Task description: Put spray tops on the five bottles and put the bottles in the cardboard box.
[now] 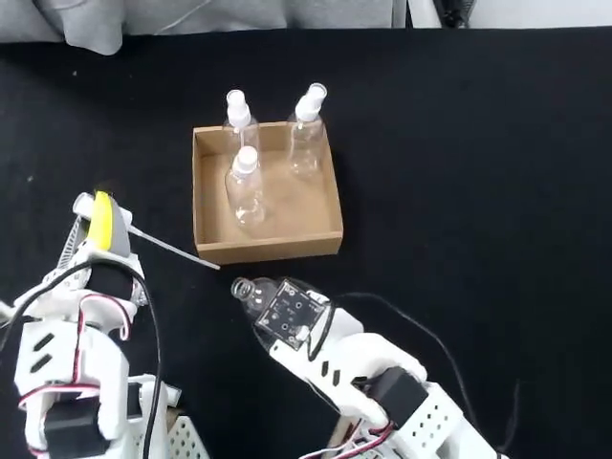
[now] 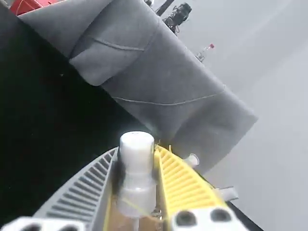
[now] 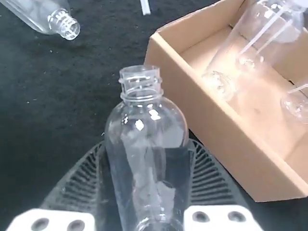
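Note:
A cardboard box [image 1: 210, 251] sits mid-table and holds three clear bottles with white spray tops [image 1: 246, 186] [image 1: 236, 117] [image 1: 308, 129]. My left gripper [image 1: 100, 215] [image 2: 137, 161], left of the box, is shut on a white spray top [image 2: 136, 166], and its thin dip tube [image 1: 177, 251] points toward the box's front. My right gripper [image 1: 263, 304] [image 3: 147, 159], just in front of the box, is shut on a clear uncapped bottle [image 3: 144, 139] whose open neck [image 1: 241, 287] faces the left arm. A second uncapped bottle [image 3: 45, 17] lies on the cloth beyond it.
Black cloth [image 1: 478, 191] covers the table, with open room to the right of the box. Grey fabric [image 1: 86, 24] lies along the far edge. The box's brown wall [image 3: 211, 120] stands close beside the held bottle.

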Action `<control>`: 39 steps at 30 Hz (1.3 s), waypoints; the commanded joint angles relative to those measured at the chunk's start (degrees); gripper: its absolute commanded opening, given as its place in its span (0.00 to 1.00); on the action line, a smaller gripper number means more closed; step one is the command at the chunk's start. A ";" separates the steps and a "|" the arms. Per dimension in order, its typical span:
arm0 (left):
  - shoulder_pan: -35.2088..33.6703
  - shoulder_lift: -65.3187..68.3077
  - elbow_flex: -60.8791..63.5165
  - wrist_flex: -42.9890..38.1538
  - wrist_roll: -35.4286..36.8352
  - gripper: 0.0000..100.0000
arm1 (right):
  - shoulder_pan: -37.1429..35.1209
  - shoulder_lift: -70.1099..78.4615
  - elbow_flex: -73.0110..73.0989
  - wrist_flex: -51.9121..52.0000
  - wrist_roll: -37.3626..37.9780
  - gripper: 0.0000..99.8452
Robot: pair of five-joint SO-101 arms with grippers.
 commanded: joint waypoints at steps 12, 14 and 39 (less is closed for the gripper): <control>8.13 -0.26 0.75 3.25 -0.09 0.03 | -0.97 -9.63 -0.40 -1.76 2.55 0.08; 8.13 -0.26 0.75 3.25 -0.09 0.03 | -0.97 -9.63 -0.40 -1.76 2.55 0.08; 13.93 -0.26 4.35 5.89 -0.26 0.03 | -0.79 -9.63 -0.40 -1.76 2.46 0.08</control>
